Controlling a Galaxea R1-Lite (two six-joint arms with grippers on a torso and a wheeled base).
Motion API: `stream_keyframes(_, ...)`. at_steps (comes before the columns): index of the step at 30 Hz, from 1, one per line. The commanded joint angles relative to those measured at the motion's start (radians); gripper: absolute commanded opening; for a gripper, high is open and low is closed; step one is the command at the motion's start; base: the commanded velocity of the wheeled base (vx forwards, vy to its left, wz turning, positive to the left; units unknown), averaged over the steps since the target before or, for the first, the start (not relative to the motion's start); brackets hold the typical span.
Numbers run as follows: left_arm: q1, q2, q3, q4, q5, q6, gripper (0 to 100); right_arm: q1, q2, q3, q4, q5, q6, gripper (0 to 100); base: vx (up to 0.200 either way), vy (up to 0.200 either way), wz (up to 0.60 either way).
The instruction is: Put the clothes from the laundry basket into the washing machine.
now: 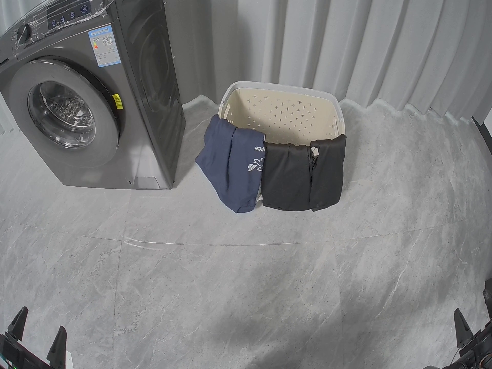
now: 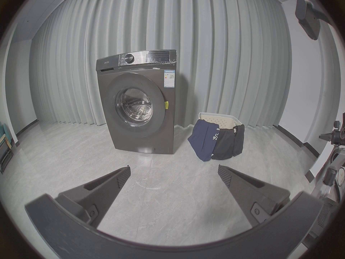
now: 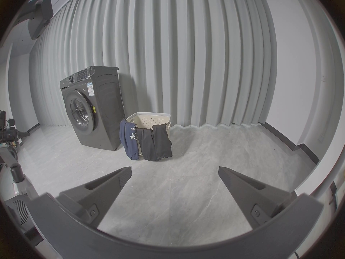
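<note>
The left gripper [image 2: 173, 167] hovers high over the floor [image 1: 230, 283] at its near left, fingers spread apart and holding nothing. The washing machine [image 1: 92, 88] stands at the floor's far left, round door closed. Just right of it, by the curtain [image 1: 359, 26], sits the laundry basket [image 1: 287, 89]. A navy garment [image 1: 233, 165] and a black garment [image 1: 297, 175] hang side by side over its near rim. The right gripper [image 3: 175, 168] hovers at the near right, fingers likewise apart and empty
</note>
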Motion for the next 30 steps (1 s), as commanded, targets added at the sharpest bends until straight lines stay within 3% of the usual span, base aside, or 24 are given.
stream_keyframes(1, 0.001, -0.017, 0.015, 0.0, 0.0, -0.001, 100, 0.001, -0.016, 0.018, 0.0, 0.0, 0.0, 100, 0.0, 0.0, 0.0)
stream_keyframes(8, 0.001, -0.015, 0.015, 0.0, 0.0, -0.001, 100, 0.001, -0.016, 0.018, 0.0, 0.0, 0.0, 100, 0.0, 0.0, 0.0)
stream_keyframes(23, 0.001, -0.017, 0.015, 0.0, 0.001, -0.001, 100, 0.001, -0.016, 0.018, 0.0, 0.0, 0.0, 100, 0.2, 0.0, 0.0)
stream_keyframes(30, 0.001, -0.017, 0.015, 0.0, 0.0, -0.001, 100, 0.001, -0.016, 0.018, 0.0, 0.0, -0.002, 100, 0.0, 0.0, 0.0)
